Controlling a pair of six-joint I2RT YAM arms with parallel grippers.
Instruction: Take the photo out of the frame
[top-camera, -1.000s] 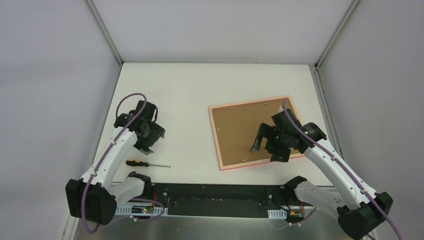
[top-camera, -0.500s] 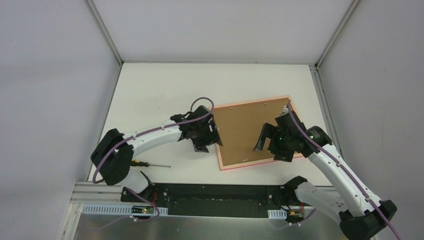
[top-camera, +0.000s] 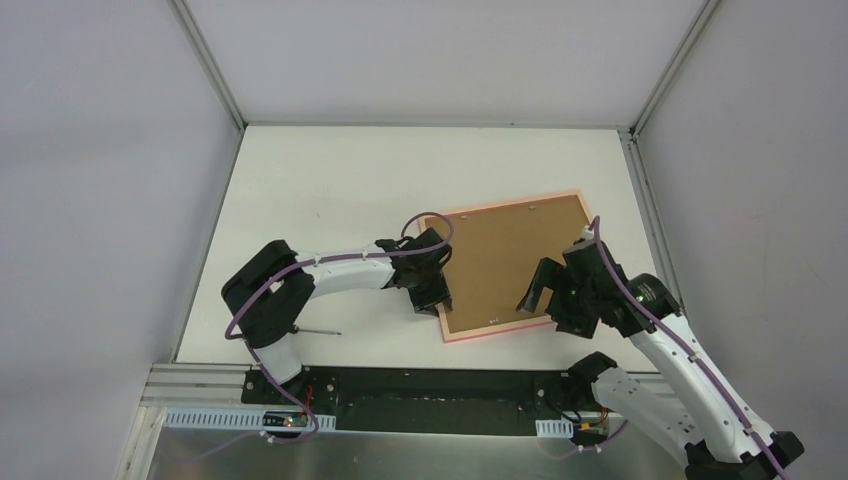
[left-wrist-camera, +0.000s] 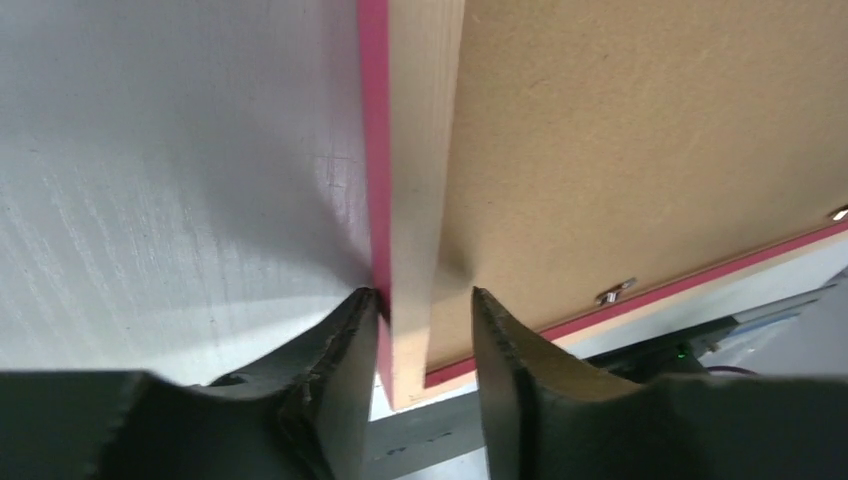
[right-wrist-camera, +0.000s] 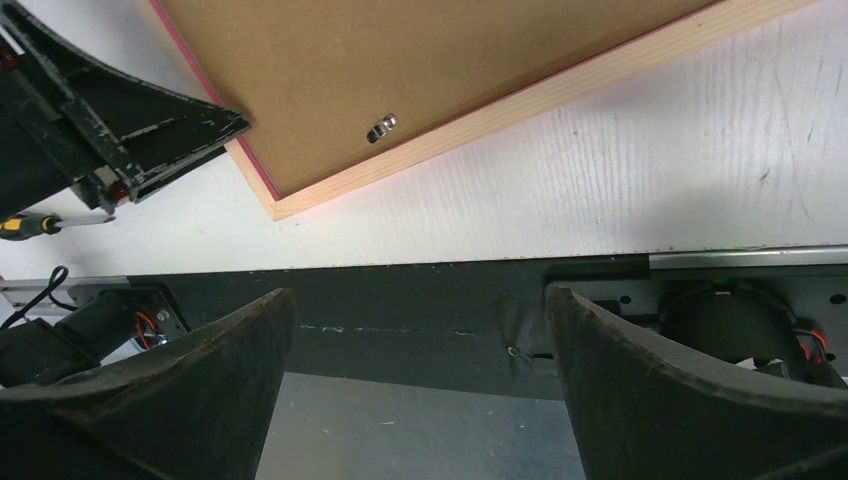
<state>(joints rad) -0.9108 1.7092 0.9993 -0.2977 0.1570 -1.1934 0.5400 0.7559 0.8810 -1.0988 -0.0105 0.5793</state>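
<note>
On the white table (top-camera: 330, 190), a small screwdriver (right-wrist-camera: 22, 226) lies left of the frame (top-camera: 500, 205), its handle mostly hidden under the left arm in the overhead view. The left gripper (left-wrist-camera: 421, 298) straddles the frame's left rail near the near corner, jaws narrow, one finger touching the pink outer side and the other over the board; whether they pinch firmly cannot be told. The frame lies flat, back upward, right of centre, with the photo (top-camera: 500, 262) seated inside it face down, only its brown board showing, while the right gripper (right-wrist-camera: 420, 295) hovers above the near right portion, jaws wide, holding nothing.
</note>
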